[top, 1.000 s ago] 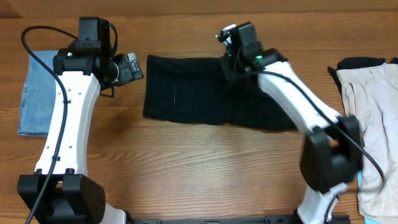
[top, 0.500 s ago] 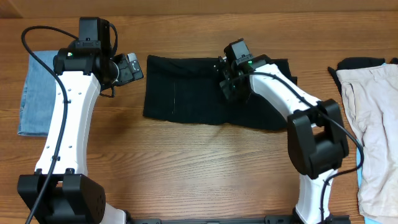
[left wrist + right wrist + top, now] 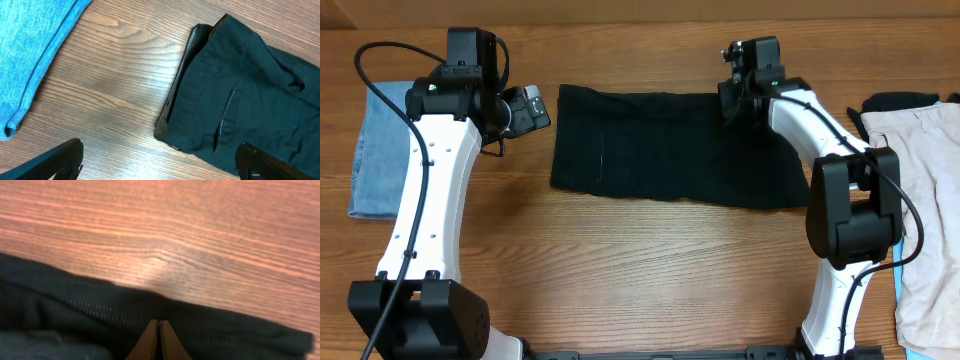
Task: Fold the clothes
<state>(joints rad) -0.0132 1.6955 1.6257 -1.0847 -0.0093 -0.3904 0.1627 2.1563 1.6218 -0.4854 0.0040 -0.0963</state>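
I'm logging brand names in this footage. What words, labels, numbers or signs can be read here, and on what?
None readable in any view.
The black garment, the blue denim piece and the beige garment show no print or tag.
The left arm, the right arm and the wooden table show no lettering that can be made out.

Fingers of left hand [image 3: 530, 108] spread wide; right hand [image 3: 732, 96] pinched tight, arm stretched far forward.

Black garment [image 3: 660, 150] spread flat, centre; light-blue denim [image 3: 378, 150] folded, left; beige piece [image 3: 920, 190] rumpled, right
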